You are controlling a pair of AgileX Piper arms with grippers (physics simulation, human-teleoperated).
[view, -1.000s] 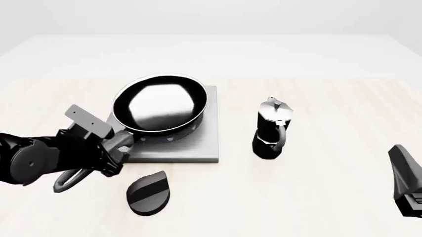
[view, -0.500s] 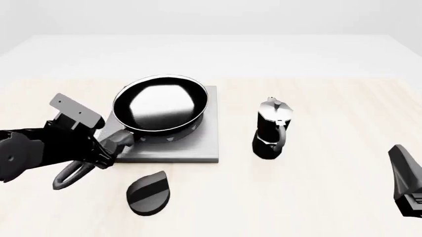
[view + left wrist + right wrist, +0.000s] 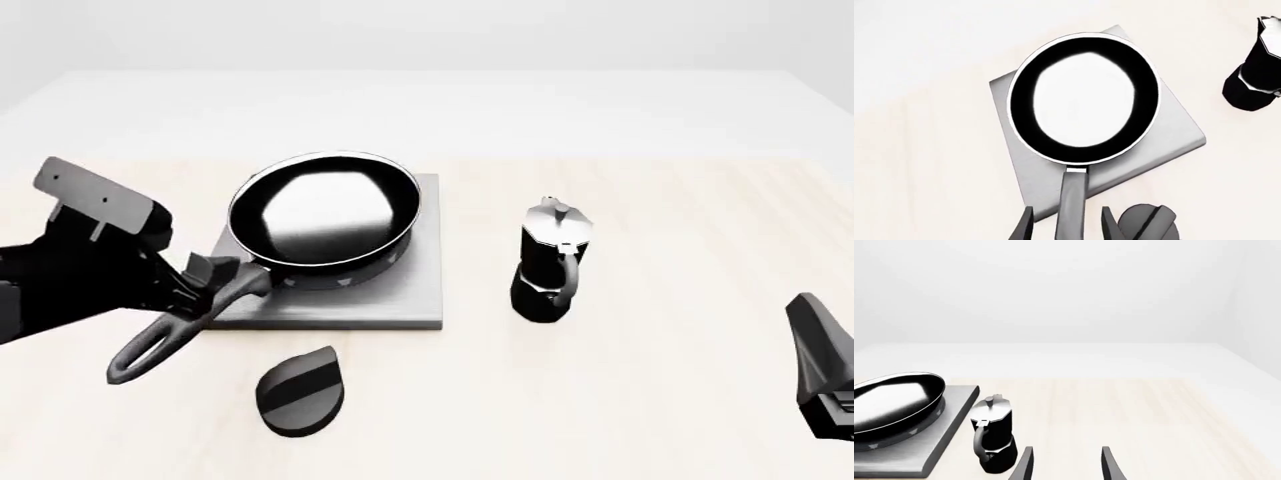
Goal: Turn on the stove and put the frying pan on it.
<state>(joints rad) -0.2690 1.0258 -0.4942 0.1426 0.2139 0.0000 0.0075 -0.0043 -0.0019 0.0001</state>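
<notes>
The pan sits on the stove, handle overhanging its near-left edge. My left gripper has jaws apart astride the handle, not clamping; right gripper also has jaws apart. I should lift straight clear, then go for the knob just before the stove. Pale wood bench, plain white room.

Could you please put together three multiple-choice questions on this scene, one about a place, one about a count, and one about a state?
1. Where does the frying pan sit?
A. on the stove plate
B. on the bare table
C. beside the right gripper

2. How many moka pots are there?
A. none
B. one
C. two

3. How is the left gripper?
A. shut on the knob
B. open, straddling the pan's handle
C. out of view

Key: 1 A, the pan rests over the plate; 2 B, one stands right of the stove; 3 B, the left wrist view shows gaps on both sides of the handle.
</notes>
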